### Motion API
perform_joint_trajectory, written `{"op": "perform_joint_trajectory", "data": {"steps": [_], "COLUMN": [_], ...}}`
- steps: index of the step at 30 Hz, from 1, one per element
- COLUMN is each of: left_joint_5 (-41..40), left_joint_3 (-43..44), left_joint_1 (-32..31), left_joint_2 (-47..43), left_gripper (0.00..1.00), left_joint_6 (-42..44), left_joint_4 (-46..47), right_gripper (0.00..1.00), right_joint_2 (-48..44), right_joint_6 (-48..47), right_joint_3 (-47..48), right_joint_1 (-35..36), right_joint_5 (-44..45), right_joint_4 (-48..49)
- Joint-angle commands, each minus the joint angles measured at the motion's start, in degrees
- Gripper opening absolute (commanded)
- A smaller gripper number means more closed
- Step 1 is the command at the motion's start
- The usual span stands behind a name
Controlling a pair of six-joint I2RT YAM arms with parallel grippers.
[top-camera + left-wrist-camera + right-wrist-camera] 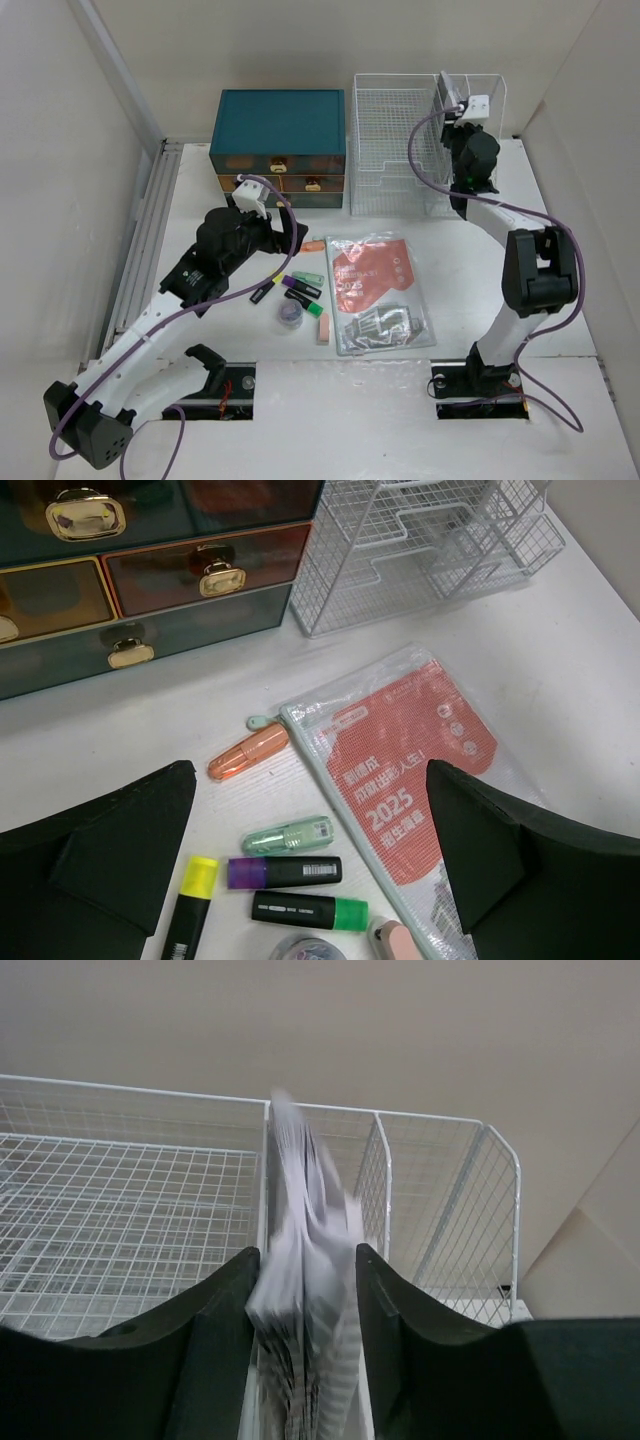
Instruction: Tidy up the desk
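The white desk (480,280) holds a clear zip pouch with a red 2025 card (375,285) (410,750). Left of it lie an orange highlighter (248,752), a mint one (288,834), and black markers with purple (285,871), green (308,911) and yellow (190,905) caps. My left gripper (310,775) (290,238) hovers open above them, holding nothing. My right gripper (307,1255) (447,95) is up at the wire-mesh rack (400,140). A blurred sheaf of printed paper (300,1260) stands upright between its parted jaws, by the rack's divider.
A teal drawer box (280,145) with brass handles stands at the back, left of the rack. A small round clear tub and a pink eraser-like piece (323,328) lie beside the markers. Two cut-outs (225,390) at the near edge hold the arm bases.
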Motion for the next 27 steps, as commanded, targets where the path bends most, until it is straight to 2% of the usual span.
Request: {"op": "perform_joint_trajectory", "data": {"steps": [1,2,5,13,17,18,20,21,22,23,24,25,26,27], "left_joint_5": [0.75,0.75,0.75,0.75,1.36,1.37,3.47,4.43,6.88,8.21,9.35,10.41,12.68,13.83], "left_joint_3": [-0.49,-0.49,-0.49,-0.49,-0.49,-1.01,-1.01,-1.01,-1.62,-1.63,-2.24,-2.24,-2.24,-2.24], "left_joint_1": [0.25,0.25,0.25,0.25,0.25,0.25,0.25,0.25,0.25,0.25,0.25,0.25,0.25,0.25], "left_joint_2": [-0.23,-0.23,-0.23,-0.85,-1.37,-1.37,-1.37,-1.37,-1.37,-1.37,0.11,0.9,1.78,2.92], "left_gripper": [1.0,1.0,1.0,1.0,1.0,1.0,1.0,1.0,0.97,0.92,0.8,0.74,0.69,0.62], "left_joint_6": [0.05,0.05,0.05,0.05,0.05,0.05,0.05,-0.47,-0.47,-0.47,-0.47,-0.99,-1.0,-1.52], "left_joint_4": [2.69,2.69,2.69,2.69,3.21,3.21,4.53,4.53,5.4,5.93,6.72,6.73,7.25,7.26], "right_gripper": [0.5,0.56,0.63,0.68,0.7,0.7,0.7,0.7,0.62,0.53,0.46,0.38,0.19,0.15], "right_joint_2": [-2.3,-2.92,-4.33,-10.12,-17.41,-21.17,-24.88,-26.47,-29.27,-30.34,-31.31,-32.88,-32.9,-33.59], "right_joint_6": [0.56,0.56,0.56,2.15,1.36,1.35,2.05,4.23,4.25,4.26,3.3,3.9,4.51,5.13], "right_joint_3": [-2.48,-2.48,-2.48,-2.57,-3.71,-3.71,-2.23,-0.74,-0.73,-0.73,-2.81,-4.49,-6.51,-8.79], "right_joint_1": [-0.29,-0.29,-0.29,-0.81,-1.87,-2.56,-4.75,-5.47,-6.26,-8.87,-9.94,-9.95,-9.95,-9.08], "right_joint_5": [-1.52,-2.05,-2.05,-3.28,-4.6,-5.56,-13.45,-16.61,-20.99,-37.05,-45.21,-50.08,-57.78,-61.26], "right_joint_4": [0.71,-0.16,-1.66,-3.6,-5.17,-9.44,-17.27,-26.97,-31.5,-35.55,-42.2,-44.88,-47.08,-48.41]}}
